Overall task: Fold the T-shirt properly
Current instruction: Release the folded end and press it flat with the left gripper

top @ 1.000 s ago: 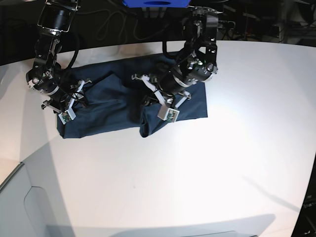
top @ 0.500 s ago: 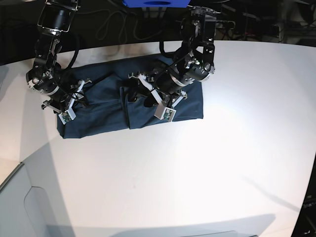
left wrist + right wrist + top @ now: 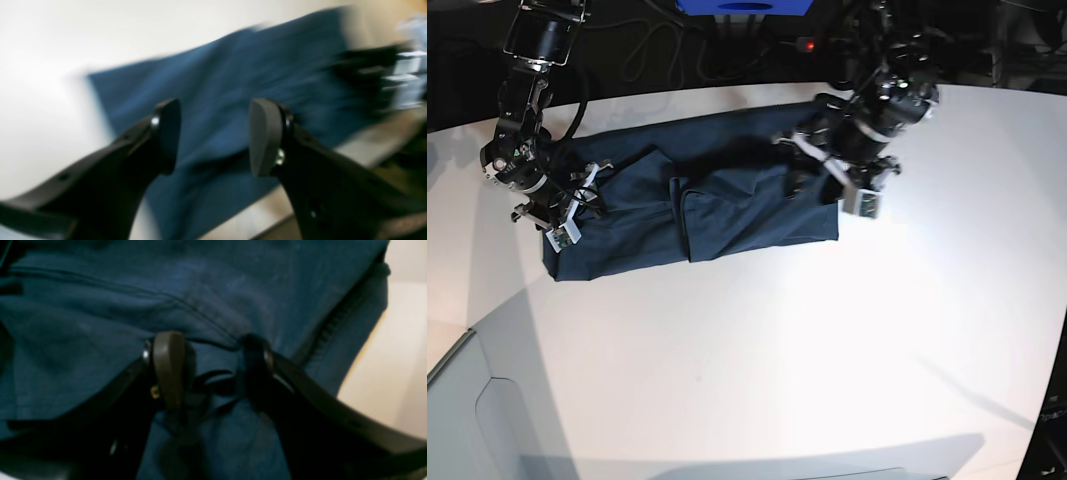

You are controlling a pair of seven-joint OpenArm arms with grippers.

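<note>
the dark navy t-shirt lies folded into a long, rumpled band across the white tabletop.

1 T-shirt lies on 1 bench. 2 arms work over it, each with 1 pincer: the left pincer and the right pincer, 2 fingers apiece.

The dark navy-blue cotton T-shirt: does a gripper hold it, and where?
Left gripper is open, empty, above the dark navy-blue cotton T-shirt. Right gripper straddles a fold near its end; a grip cannot be told.
</note>
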